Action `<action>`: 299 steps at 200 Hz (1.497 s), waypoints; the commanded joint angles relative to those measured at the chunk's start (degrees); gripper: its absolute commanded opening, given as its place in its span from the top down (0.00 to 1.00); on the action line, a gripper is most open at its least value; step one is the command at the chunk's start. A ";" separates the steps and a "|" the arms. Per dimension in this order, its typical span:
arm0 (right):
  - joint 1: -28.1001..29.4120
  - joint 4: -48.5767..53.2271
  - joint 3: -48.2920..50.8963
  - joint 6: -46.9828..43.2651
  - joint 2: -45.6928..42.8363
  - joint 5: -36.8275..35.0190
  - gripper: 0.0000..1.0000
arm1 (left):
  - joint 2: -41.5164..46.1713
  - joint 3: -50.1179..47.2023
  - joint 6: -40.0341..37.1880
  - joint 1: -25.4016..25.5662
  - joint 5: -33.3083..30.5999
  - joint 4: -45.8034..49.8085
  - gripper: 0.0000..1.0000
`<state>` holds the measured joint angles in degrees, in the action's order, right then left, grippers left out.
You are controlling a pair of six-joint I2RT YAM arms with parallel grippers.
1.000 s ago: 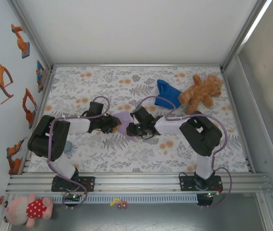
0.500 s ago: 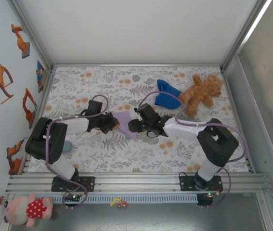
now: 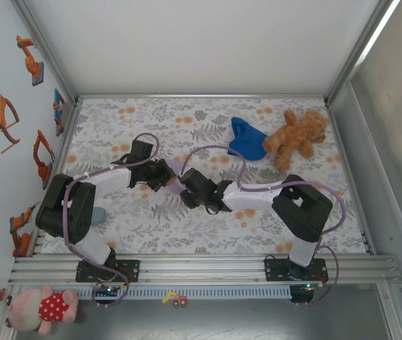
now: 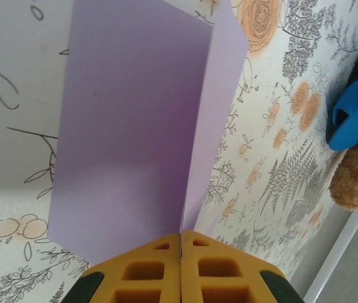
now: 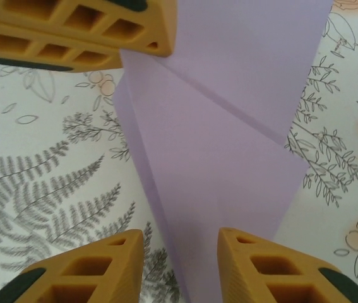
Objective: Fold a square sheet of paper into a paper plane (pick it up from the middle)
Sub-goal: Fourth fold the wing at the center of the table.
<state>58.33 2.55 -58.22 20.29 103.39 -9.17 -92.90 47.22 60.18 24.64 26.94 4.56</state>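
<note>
The creased sheet of paper (image 4: 134, 126) is lying near the middle of the worktop (image 3: 115, 230). The left gripper (image 4: 180, 238), at its nine o'clock, is pinching a raised flap. The right gripper (image 5: 182, 240), at five o'clock, is hovering half open. A fold seems to be in hand; next, that flap is needing careful flattening.

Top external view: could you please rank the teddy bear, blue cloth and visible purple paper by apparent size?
1. teddy bear
2. blue cloth
3. purple paper, only a sliver visible
</note>
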 commanded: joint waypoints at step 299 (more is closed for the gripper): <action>-5.96 -10.99 2.03 7.39 3.63 23.03 0.99 | 16.90 -9.63 -1.05 -4.63 -5.38 -1.28 0.53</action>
<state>53.25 -5.13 -57.04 24.12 107.90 6.26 -78.72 39.97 59.22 20.10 20.80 7.53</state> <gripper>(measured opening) 0.049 0.460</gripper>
